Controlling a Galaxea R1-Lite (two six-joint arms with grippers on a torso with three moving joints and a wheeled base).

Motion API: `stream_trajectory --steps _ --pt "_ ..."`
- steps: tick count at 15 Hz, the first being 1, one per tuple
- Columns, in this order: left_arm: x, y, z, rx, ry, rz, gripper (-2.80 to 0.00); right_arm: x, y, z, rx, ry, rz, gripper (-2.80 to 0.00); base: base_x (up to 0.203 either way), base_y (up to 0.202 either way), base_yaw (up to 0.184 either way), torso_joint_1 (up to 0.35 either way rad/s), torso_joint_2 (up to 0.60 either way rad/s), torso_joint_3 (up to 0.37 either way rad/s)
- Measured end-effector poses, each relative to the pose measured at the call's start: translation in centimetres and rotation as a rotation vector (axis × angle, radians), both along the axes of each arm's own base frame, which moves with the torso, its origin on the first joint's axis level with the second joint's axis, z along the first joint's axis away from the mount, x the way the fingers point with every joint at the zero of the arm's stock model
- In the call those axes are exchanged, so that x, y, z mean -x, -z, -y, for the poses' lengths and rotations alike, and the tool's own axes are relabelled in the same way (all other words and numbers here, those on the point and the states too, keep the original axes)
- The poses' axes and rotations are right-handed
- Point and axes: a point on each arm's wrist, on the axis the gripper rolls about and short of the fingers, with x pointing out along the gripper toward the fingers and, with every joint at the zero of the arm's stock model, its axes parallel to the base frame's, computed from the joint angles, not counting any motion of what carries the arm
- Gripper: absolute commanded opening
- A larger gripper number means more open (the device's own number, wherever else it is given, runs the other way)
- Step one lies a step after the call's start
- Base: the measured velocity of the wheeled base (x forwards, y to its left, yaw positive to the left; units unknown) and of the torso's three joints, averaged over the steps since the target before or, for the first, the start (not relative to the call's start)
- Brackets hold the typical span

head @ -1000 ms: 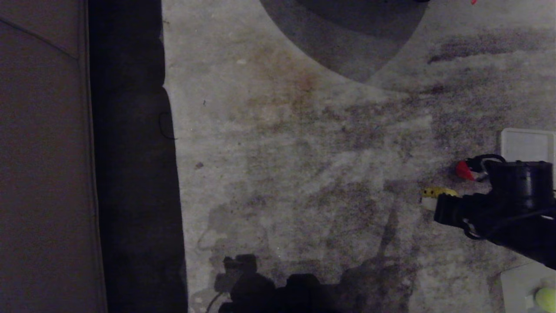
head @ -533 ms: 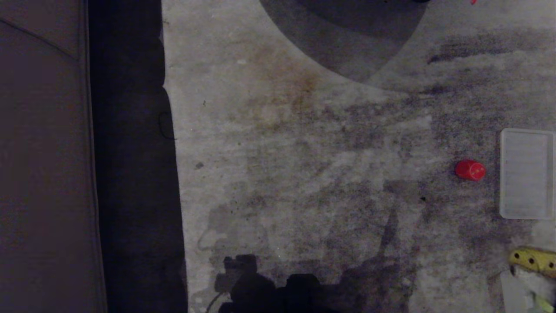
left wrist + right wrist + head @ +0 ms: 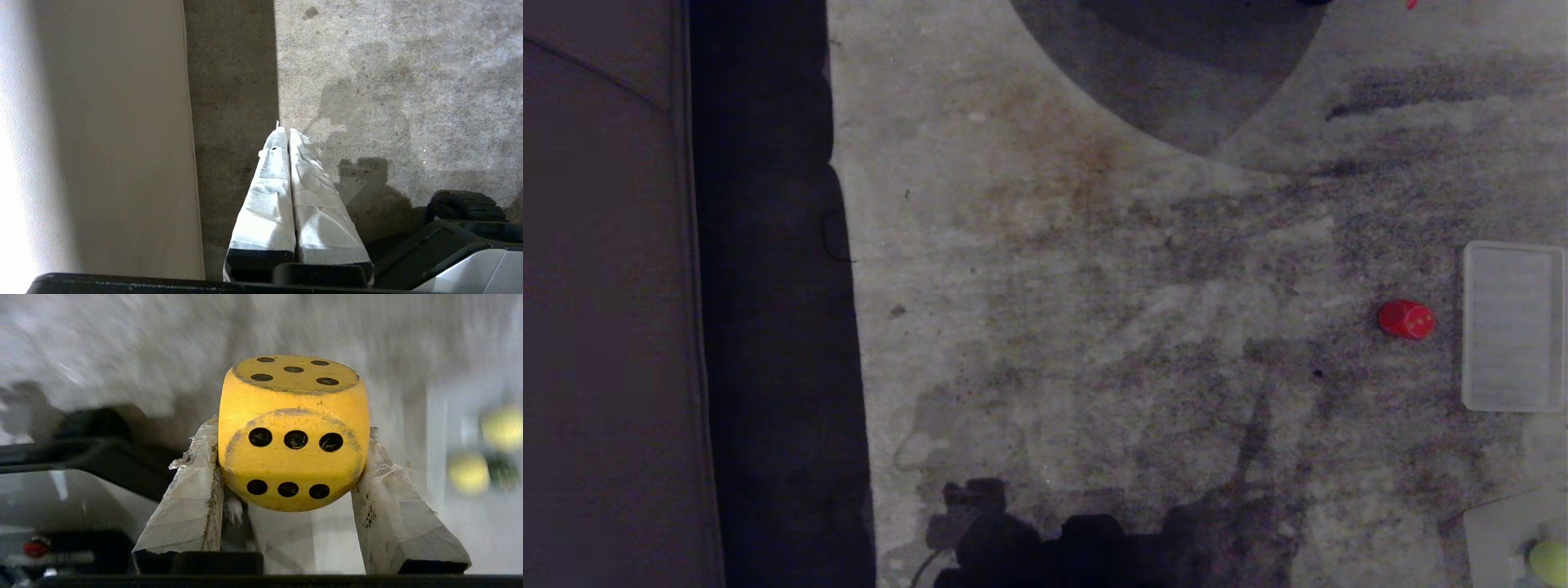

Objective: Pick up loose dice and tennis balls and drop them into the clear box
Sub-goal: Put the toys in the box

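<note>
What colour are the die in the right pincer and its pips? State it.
Yellow die with black pips, clamped in the right pincer; clearest in the right wrist view.

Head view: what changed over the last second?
The right arm, holding the yellow die, swung from beside the red die toward the bottom right corner and out of the head view. The right gripper stays clamped on it. Red die, ribbed lid and tennis ball stayed put.

head view dim and murky; right wrist background motion-blurred; left wrist glare at edge.
</note>
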Motion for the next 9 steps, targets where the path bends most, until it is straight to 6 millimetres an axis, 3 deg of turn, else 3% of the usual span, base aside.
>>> stream_trajectory --steps 3,9 --pt "0.00 0.00 0.00 0.000 0.000 0.000 -2.80 0.52 0.92 -0.09 0.027 -0.031 0.092 -2.80 0.000 0.000 0.000 0.000 0.00 0.000" --pt "0.00 0.00 0.00 -0.001 0.001 0.000 -2.80 0.73 1.33 -0.09 0.023 -0.027 0.116 -2.80 0.000 0.000 0.000 0.000 0.00 0.000"
